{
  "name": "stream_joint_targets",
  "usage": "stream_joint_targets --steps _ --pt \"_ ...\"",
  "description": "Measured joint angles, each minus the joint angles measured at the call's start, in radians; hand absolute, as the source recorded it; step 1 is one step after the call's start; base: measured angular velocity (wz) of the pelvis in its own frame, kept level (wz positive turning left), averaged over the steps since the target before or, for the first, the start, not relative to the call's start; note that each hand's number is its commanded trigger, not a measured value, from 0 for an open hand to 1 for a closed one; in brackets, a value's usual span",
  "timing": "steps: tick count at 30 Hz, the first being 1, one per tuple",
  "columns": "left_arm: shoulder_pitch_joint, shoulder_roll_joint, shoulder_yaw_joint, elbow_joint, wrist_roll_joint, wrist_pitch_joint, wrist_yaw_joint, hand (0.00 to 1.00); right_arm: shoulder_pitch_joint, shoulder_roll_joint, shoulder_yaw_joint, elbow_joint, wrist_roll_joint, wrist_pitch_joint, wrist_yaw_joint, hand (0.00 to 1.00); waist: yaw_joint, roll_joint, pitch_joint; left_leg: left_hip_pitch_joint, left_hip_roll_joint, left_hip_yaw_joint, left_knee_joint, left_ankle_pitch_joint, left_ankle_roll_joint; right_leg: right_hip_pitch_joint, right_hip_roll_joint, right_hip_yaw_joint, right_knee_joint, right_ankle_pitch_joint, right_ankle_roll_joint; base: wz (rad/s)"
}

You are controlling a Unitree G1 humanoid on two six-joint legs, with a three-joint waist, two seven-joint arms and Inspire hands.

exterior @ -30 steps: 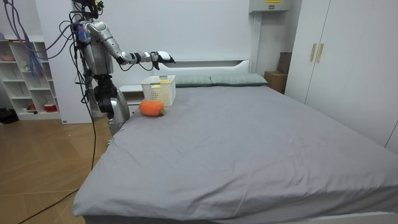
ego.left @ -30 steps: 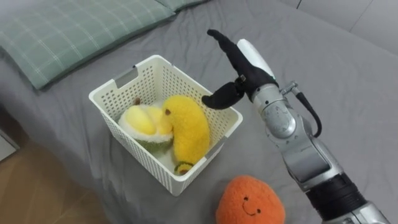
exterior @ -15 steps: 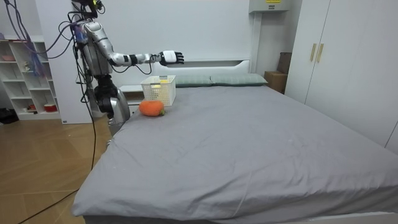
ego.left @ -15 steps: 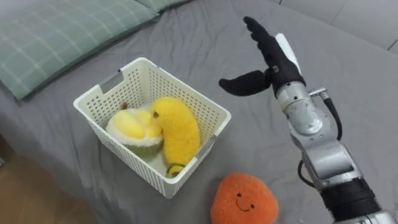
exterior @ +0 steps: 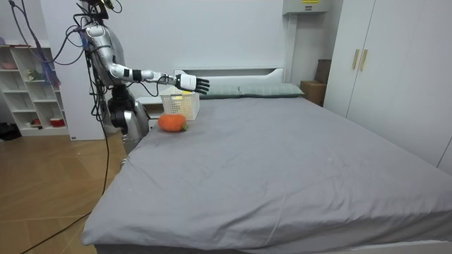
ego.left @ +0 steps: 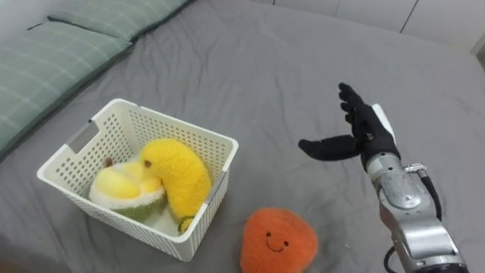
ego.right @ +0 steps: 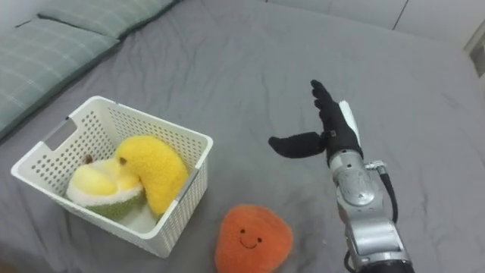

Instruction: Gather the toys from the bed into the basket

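Note:
A white plastic basket rests on the grey bed and holds a yellow banana plush and a pale yellow-green durian plush. An orange plush with a smiling face lies on the sheet just right of the basket's near corner. My right hand hovers open above the bed, right of the basket and beyond the orange plush, holding nothing. In the room view I stand at the bed's head corner with that hand stretched over the bed.
Green checked pillows lie beyond the basket at the head of the bed. The grey sheet spreads wide to the right. A shelf unit and wardrobe stand off the bed.
My right hand has swung away from above the basket, to the right and lower, staying open. The eye view has shifted, so the basket sits further left in it.

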State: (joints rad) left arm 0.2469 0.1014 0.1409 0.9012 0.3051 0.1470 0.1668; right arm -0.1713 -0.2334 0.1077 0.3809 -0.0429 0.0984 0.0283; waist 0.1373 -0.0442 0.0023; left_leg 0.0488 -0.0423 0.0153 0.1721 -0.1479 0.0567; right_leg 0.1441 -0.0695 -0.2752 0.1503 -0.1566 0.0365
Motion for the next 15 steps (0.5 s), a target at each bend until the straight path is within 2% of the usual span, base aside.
stream_joint_targets --steps 4,7,11,12,15 --pt "-0.036 0.005 -0.003 0.021 -0.003 0.000 0.000 0.00 0.007 0.001 0.095 0.122 -0.055 0.033 0.094 0.00 0.008 -0.019 0.0012 -0.012 0.000 0.003 0.000 0.000 0.000 -0.014 -0.001 -0.002 0.001 0.000 0.000 -0.01" --pt "-0.057 0.011 -0.016 0.024 -0.032 -0.001 -0.001 0.00 0.009 0.001 0.148 0.154 -0.108 0.035 0.147 0.00 0.010 -0.032 0.0019 -0.027 -0.002 -0.001 0.007 -0.001 0.002 -0.024 -0.002 -0.004 0.002 0.000 0.000 0.03" --pt "-0.084 0.010 -0.029 0.023 -0.039 -0.006 -0.003 0.00 0.002 0.001 0.153 0.198 -0.168 0.035 0.194 0.00 0.037 -0.036 0.0043 -0.029 -0.004 -0.002 0.009 -0.004 0.004 -0.025 -0.003 -0.005 0.002 0.000 0.000 0.01" --pt "-0.085 0.012 -0.027 0.023 -0.039 -0.015 -0.003 0.00 0.002 0.001 0.153 0.203 -0.191 0.039 0.214 0.00 0.047 -0.040 0.0077 -0.032 -0.005 -0.008 0.009 -0.004 0.005 -0.025 -0.004 -0.010 0.001 0.000 0.000 0.07" --pt "-0.080 0.017 -0.028 0.023 -0.039 -0.022 -0.003 0.00 0.002 0.000 0.153 0.202 -0.207 0.057 0.258 0.00 0.056 -0.050 0.0048 -0.039 -0.006 -0.020 0.010 -0.004 0.005 -0.027 -0.004 -0.026 0.000 0.000 0.000 0.11"
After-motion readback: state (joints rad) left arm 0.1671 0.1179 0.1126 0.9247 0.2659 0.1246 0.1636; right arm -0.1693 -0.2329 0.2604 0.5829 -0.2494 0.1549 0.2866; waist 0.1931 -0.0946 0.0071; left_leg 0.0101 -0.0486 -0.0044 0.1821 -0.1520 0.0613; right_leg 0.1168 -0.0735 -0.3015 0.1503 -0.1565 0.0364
